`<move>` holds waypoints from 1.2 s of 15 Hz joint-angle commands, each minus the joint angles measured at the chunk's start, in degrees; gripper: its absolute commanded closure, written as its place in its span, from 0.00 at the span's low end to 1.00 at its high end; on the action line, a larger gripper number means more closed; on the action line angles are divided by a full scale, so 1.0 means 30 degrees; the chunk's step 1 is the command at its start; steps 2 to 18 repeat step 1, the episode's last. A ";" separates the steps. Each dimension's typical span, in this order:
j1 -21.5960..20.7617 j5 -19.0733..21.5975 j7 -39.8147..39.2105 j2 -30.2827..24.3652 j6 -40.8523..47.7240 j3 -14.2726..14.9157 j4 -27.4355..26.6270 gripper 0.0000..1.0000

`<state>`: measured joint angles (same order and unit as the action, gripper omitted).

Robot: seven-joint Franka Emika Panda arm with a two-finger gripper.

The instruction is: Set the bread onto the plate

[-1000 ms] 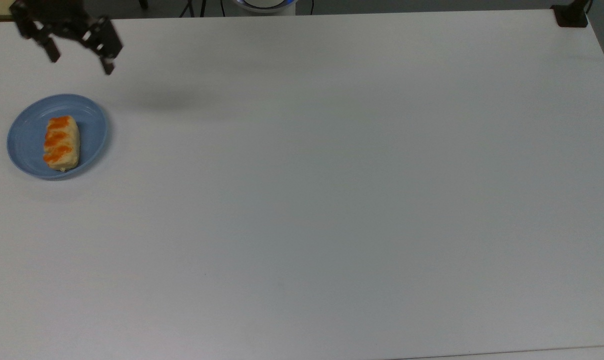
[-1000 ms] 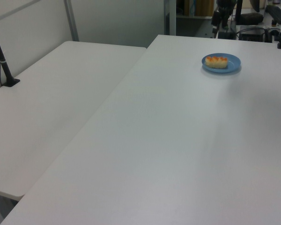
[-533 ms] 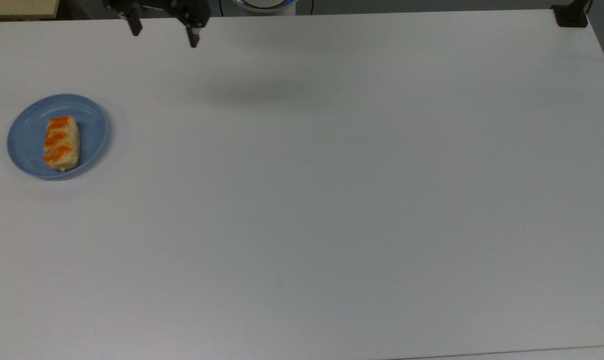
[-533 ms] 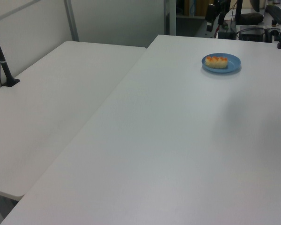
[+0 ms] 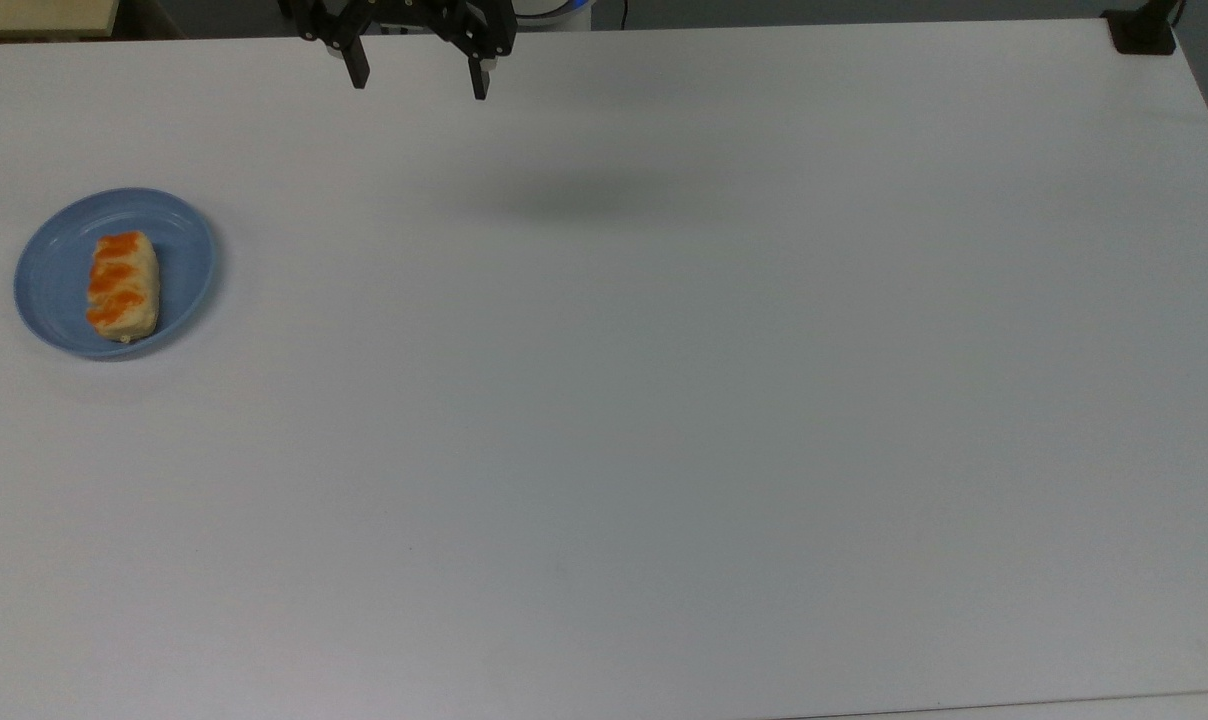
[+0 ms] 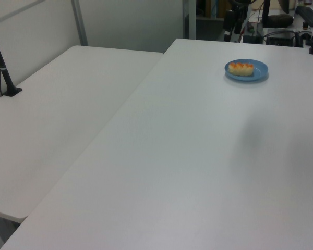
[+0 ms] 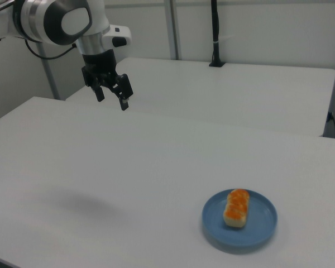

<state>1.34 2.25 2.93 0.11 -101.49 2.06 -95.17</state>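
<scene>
The bread [image 5: 122,286], a pale bun with orange patches, lies on the round light-blue plate [image 5: 54,280] at the top view's left. The left view has the bread [image 6: 241,68] and plate [image 6: 259,72] at its upper right; in the right view the bread [image 7: 237,207] rests on the plate [image 7: 262,223] at the lower right. My gripper [image 5: 419,82] hangs open and empty above the table's far edge, well to the top view's right of the plate. It [image 7: 111,99] is raised high at the right view's upper left.
A white table [image 5: 664,400] spreads wide and bare to the top view's right of the plate. A second white table [image 6: 52,120] adjoins it on the left view's left. A black post base [image 5: 1142,30] stands at the top view's far right corner.
My gripper has travelled from above the plate toward the top view's right along the far edge, staying open. Bread and plate have not moved.
</scene>
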 commanded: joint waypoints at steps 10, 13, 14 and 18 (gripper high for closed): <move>-0.0417 0.0186 -0.0538 0.0023 0.0342 0.0484 0.0202 0.00; -0.0417 0.0186 -0.0538 0.0023 0.0342 0.0484 0.0202 0.00; -0.0417 0.0186 -0.0538 0.0023 0.0342 0.0484 0.0202 0.00; -0.0417 0.0186 -0.0538 0.0023 0.0342 0.0484 0.0202 0.00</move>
